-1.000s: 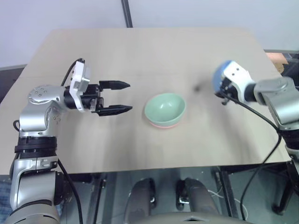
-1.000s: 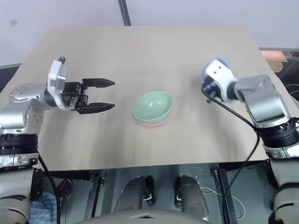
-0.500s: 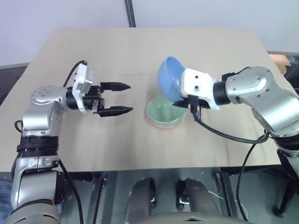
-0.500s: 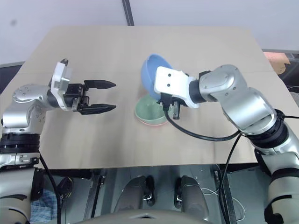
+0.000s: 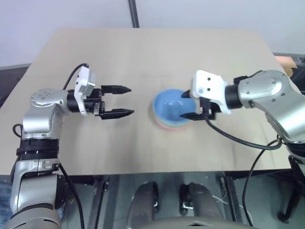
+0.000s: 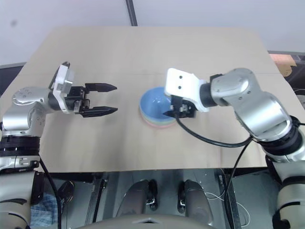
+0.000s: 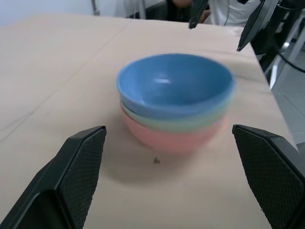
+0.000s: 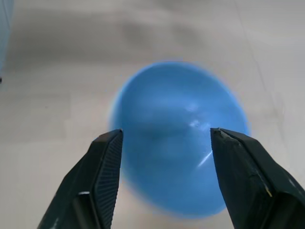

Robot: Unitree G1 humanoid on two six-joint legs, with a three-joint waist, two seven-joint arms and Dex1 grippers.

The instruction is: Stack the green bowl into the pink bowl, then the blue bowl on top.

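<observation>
Three bowls sit in one stack near the middle of the tabletop. The blue bowl is on top and sits inside the green bowl. The green bowl sits inside the pink bowl, which rests on the tabletop. In the left wrist view only thin bands of green and pink show under the blue one.

The right gripper is at the right side of the stack, just right of the middle of the frame. Its two black fingers are spread wide apart. One finger is above the far rim of the blue bowl and one is at the near rim. They hold nothing. In the right wrist view the blue bowl shows in the gap between the two fingers, and it cannot be told if a tip touches the rim.

The left gripper is at the left of the frame, well apart from the stack. It points toward the bowls. Its fingers are wide open too, and nothing is between them.
</observation>
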